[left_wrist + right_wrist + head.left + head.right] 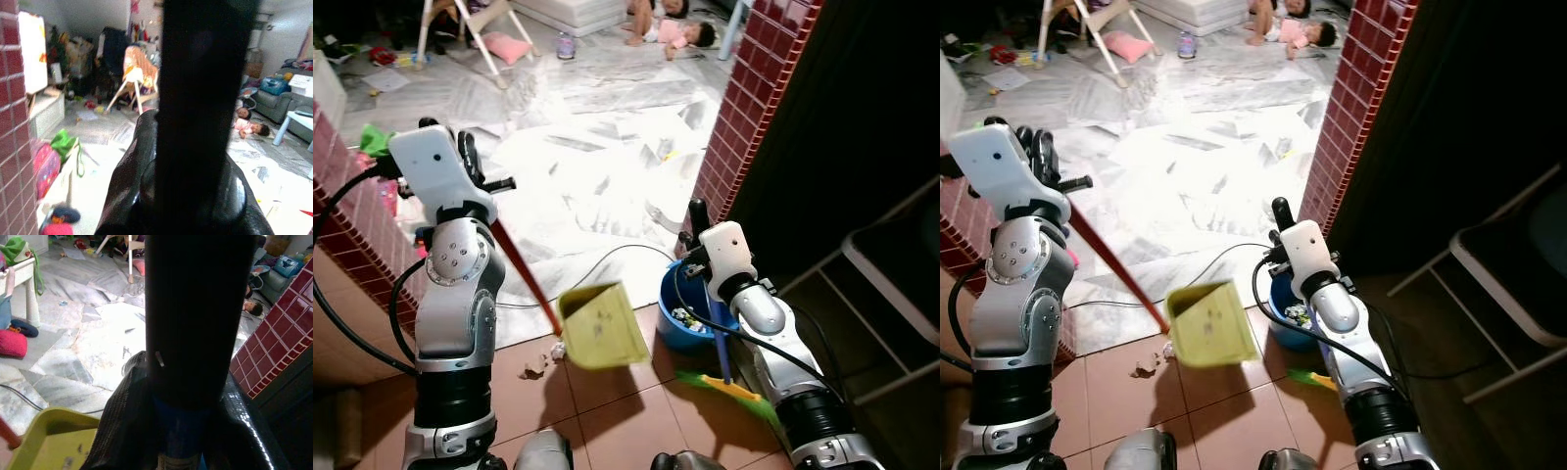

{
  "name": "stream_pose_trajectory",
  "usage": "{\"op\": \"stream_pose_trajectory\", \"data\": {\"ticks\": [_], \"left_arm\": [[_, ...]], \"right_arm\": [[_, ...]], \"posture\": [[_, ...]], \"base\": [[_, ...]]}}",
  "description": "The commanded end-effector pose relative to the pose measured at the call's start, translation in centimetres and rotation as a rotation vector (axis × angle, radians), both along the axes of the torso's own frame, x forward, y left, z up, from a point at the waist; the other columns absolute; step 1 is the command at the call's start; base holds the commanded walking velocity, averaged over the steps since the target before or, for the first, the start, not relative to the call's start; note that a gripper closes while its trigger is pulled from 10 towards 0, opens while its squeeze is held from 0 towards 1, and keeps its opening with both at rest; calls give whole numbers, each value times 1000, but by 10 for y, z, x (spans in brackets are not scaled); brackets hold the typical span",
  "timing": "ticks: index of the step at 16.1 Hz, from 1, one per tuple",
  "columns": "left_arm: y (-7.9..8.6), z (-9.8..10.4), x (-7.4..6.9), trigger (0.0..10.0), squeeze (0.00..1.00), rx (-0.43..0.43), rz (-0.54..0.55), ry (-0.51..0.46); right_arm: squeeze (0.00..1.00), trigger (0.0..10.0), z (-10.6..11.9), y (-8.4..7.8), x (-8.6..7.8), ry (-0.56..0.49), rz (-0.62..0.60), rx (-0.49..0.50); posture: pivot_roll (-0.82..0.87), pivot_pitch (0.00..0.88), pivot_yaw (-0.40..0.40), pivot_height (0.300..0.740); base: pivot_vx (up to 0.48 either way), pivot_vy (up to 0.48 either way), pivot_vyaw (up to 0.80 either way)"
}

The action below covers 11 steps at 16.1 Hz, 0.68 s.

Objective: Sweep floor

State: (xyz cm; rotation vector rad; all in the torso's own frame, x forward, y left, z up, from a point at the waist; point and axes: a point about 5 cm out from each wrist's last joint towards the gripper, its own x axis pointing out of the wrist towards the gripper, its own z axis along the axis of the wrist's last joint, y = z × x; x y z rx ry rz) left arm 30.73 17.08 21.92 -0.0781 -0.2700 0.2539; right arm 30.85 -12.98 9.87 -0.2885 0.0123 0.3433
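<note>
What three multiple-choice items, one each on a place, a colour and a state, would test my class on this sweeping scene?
1. Where does the crumpled paper scrap lie?
A. on the tiled floor beside the dustpan
B. inside the bucket
C. on the chair

2. What colour is the dustpan?
A. blue
B. yellow-green
C. white

3. What is the right gripper doing?
A. hanging open
B. resting on the floor
C. clamped on the blue broom handle

Answers: 1 A, the scrap sits on the red tiles by the pan's handle end. 2 B, the pan is yellow-green on a red handle. 3 C, the right wrist view shows the handle between the fingers.
</note>
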Motion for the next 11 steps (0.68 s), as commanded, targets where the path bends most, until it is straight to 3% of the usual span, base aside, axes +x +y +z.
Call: {"op": "stream_pose_trajectory", "data": {"ticks": [1,2,5,9,11], "left_arm": [[3,1,-8,10000,0,80,10,-29],[2,-15,-10,10000,0,92,-8,34],[-5,-53,-23,10000,0,93,-60,147],[-26,-54,-22,10000,0,107,-133,143],[-31,-52,-23,10000,0,103,-157,135]], "right_arm": [[0,10000,5,3,0,-43,15,17],[0,10000,4,2,-1,-48,4,28],[0,10000,5,-1,0,-54,-31,73],[0,10000,12,0,5,-73,-45,126],[0,10000,12,1,4,-72,-47,138]], "posture": [[56,0,-42,740],[59,0,-41,740],[49,0,-31,740],[44,11,-25,740],[45,16,-25,740]], "base": [[0,0,0],[0,0,0],[0,0,800],[0,0,527],[0,397,0]]}}
